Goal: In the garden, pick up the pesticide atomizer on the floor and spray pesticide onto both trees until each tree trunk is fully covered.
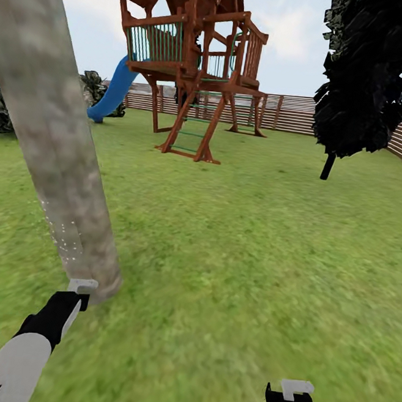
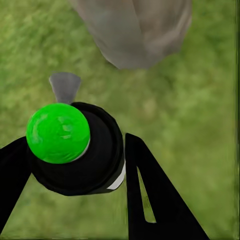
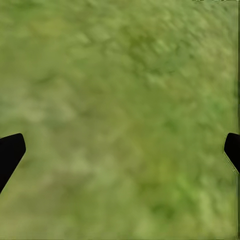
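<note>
Left gripper (image 2: 75, 165) clamped on the atomizer (image 2: 75, 150) at lower left, tree trunk (image 1: 48, 125) just past it with whitish specks (image 1: 62, 237), big lawn (image 1: 252, 243), wooden playset (image 1: 189, 64) top center, dark tree (image 1: 373, 76) upper right, fence (image 1: 295, 113) behind, right gripper (image 3: 120, 155) spread wide over grass

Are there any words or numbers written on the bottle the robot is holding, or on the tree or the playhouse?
No text can be read anywhere.
Dark round atomizer bottle with a bright green cap, held in the left gripper: no label visible.
Pale mottled grey-brown tree trunk: only fine whitish specks, no writing.
Brown wooden play tower with its blue slide: no sign.
Brown slatted fence: no writing.
</note>
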You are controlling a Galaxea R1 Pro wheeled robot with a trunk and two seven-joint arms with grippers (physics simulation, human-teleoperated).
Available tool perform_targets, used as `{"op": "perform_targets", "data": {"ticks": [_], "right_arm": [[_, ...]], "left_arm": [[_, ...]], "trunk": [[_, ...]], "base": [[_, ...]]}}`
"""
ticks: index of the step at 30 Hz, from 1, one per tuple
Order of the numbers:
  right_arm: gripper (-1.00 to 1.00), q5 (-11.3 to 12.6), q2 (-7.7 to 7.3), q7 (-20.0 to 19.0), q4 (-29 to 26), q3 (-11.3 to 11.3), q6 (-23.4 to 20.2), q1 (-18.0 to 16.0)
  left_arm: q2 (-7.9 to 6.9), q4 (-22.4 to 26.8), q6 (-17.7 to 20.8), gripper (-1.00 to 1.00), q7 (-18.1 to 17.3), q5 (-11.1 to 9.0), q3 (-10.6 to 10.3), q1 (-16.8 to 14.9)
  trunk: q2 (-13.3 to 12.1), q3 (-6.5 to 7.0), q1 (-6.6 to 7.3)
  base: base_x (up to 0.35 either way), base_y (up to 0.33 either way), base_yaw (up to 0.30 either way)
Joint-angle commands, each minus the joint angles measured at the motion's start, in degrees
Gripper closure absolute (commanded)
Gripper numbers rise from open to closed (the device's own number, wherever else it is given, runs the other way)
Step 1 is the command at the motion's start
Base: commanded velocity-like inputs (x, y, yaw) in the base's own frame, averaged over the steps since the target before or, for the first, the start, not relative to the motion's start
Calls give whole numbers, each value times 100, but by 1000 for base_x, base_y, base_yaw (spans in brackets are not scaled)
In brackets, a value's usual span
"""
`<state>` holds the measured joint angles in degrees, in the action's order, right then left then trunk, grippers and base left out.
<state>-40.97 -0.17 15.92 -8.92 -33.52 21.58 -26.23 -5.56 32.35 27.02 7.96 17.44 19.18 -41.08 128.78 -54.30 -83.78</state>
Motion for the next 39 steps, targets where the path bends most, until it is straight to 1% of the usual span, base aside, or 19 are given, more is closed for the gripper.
{"op": "perform_targets", "data": {"ticks": [1, 11, 26, 39], "right_arm": [[-100, -60, 0, 23, 8, -41, 22, -7], [-100, -60, 0, 25, 5, -41, 22, -5], [-100, -52, -9, 33, -4, -50, 31, -5], [-100, -52, -8, 34, -4, -50, 31, -5]], "left_arm": [[3, 11, 25, 100, 5, 16, 15, -3], [1, 43, 22, 100, 4, -3, 33, -5], [10, 39, 12, 100, 13, -3, 42, -5], [3, 44, 5, 100, 39, -3, 42, -1]], "trunk": [[2, -5, 1], [2, -5, 1], [2, -5, 1], [2, -5, 1]], "base": [[1, -269, 182], [81, -269, 266], [172, -249, 27], [165, -234, 273]]}}
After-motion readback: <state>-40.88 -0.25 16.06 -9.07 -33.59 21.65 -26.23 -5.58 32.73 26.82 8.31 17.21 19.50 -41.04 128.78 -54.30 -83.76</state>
